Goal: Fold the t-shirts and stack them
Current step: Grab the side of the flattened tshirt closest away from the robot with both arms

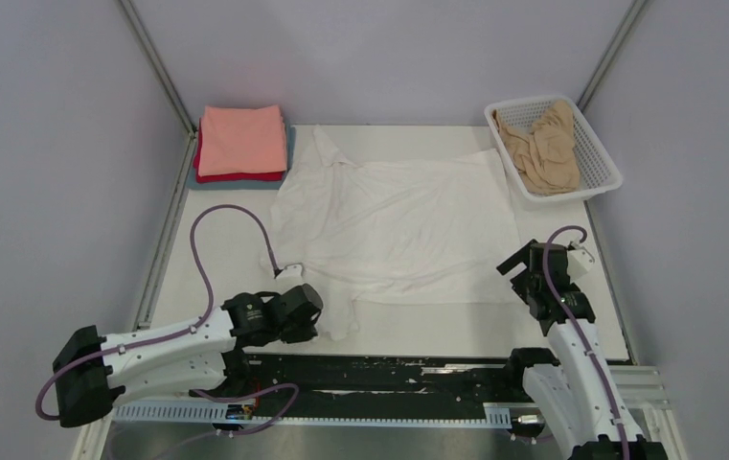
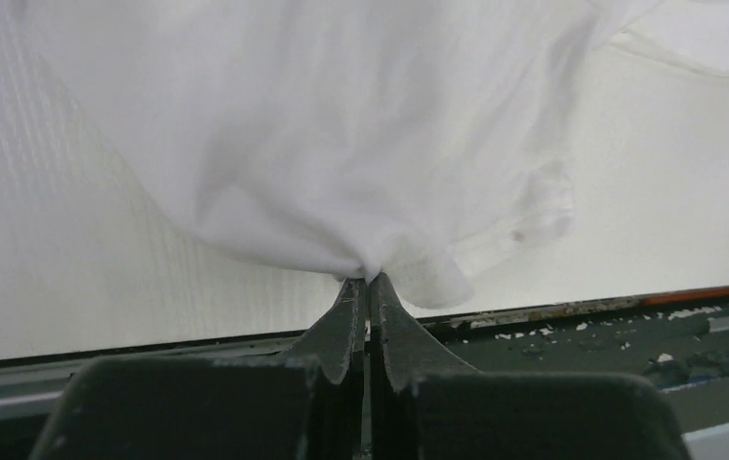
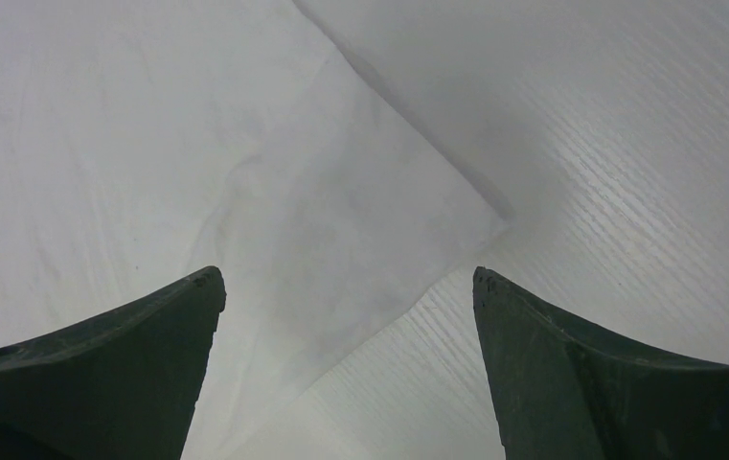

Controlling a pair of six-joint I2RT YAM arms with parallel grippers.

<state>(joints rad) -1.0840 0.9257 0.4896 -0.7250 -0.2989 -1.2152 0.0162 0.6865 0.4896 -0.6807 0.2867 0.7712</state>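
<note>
From above, your white t-shirt (image 1: 398,216) lay spread mid-table, long axis left to right, between the folded stack (image 1: 240,144) and the basket (image 1: 602,158) with the tan shirt (image 1: 544,149). Left wrist: your left gripper (image 2: 368,283) pinched its bunched edge tight. Right wrist: your right gripper (image 3: 349,287) gaped wide above a corner, empty.

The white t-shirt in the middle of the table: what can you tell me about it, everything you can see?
The white t-shirt is thin, soft-looking cloth, creased, spread mostly flat across the table with one sleeve pointing to the far left. Its near left edge is bunched and pinched in the shut left gripper. The right gripper is open above its near right corner, not gripping it.
</note>
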